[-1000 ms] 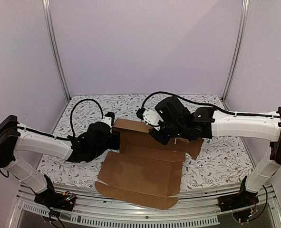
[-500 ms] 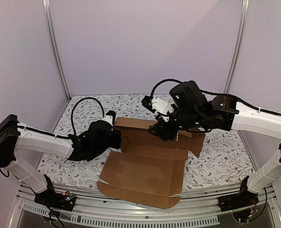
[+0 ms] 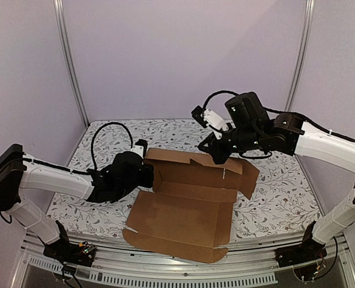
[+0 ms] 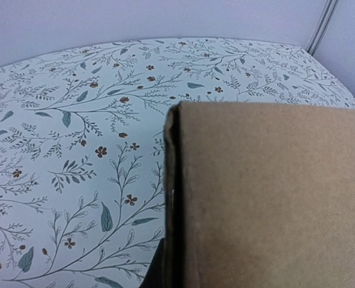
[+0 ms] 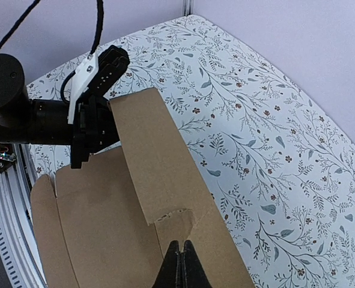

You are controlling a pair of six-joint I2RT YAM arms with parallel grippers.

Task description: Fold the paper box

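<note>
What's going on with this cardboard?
Two arms are folding a box on the table. Its big panel lies flat and its back wall stands up. The left claw is at the wall's left end, its grip hidden. The right claw is shut by the wall's top edge; contact is unclear.

Left tool (image 3: 144, 173) half behind paper box (image 3: 183, 216)

Right hand (image 3: 214, 151) lifted, swung rightward — now over rear flap edge of paper box (image 3: 183, 213).
</note>
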